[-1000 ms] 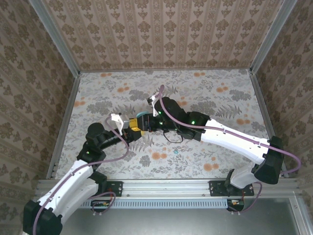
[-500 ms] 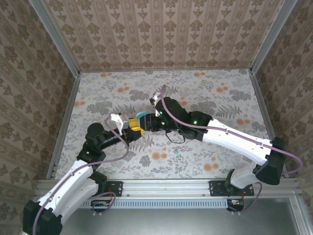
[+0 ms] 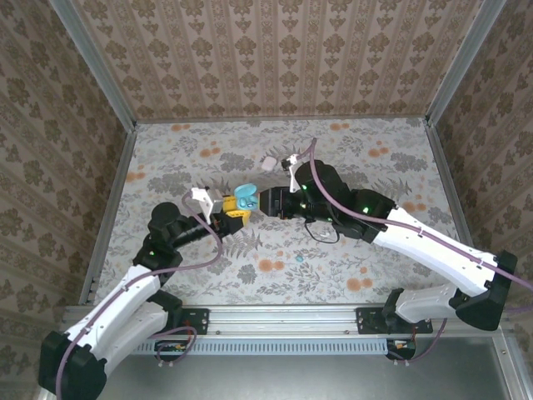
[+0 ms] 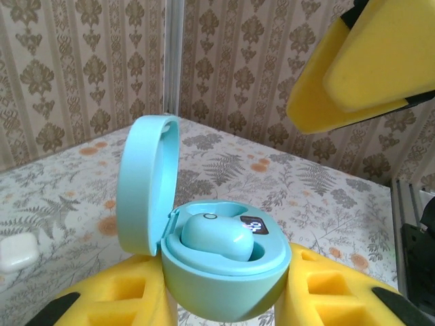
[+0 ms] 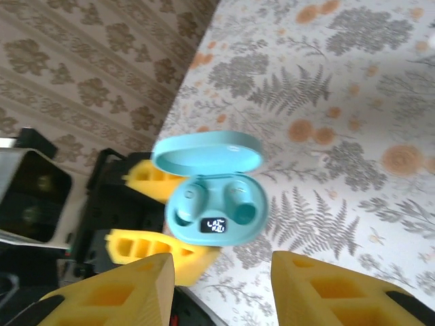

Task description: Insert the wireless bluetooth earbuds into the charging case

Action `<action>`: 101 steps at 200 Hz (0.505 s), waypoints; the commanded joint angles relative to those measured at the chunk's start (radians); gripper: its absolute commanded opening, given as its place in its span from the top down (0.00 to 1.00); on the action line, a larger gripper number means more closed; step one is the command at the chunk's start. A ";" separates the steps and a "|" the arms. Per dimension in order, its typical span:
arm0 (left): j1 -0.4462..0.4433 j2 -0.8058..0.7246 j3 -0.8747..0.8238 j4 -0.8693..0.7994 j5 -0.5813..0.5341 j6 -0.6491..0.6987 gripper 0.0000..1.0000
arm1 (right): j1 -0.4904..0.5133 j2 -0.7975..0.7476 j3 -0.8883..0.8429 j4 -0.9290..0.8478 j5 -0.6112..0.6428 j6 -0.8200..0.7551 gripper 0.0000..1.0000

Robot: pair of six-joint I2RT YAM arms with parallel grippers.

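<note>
A teal charging case [image 3: 244, 198] stands open with its lid up, and my left gripper [image 3: 233, 210] is shut on its base. In the left wrist view the case [image 4: 224, 272] sits between my yellow fingers [image 4: 326, 292], and one teal earbud [image 4: 217, 236] rests in the near pocket. The other pocket [image 5: 239, 200] looks hollow. A second teal earbud [image 3: 298, 258] lies on the table. My right gripper [image 3: 266, 202] hangs open just right of the case, with nothing between its fingers [image 5: 129, 288]. The white earbuds are out of view.
A small white case [image 3: 268, 162] lies shut on the floral table behind the grippers, also seen at the left edge of the left wrist view [image 4: 17, 251]. Patterned walls with metal rails [image 3: 108, 208] enclose the table on three sides.
My right gripper has pulled back to the right, off the teal case, and the white case behind it has come into sight. My left gripper has lifted the teal case slightly.
</note>
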 commanded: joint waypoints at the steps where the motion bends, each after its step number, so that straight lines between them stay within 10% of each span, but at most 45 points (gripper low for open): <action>1: -0.007 0.011 0.030 -0.076 -0.057 0.024 0.72 | -0.045 -0.013 -0.030 -0.128 -0.011 -0.001 0.57; 101: -0.007 -0.031 -0.086 -0.089 -0.107 -0.006 0.72 | -0.133 0.078 -0.332 -0.206 -0.043 -0.047 0.56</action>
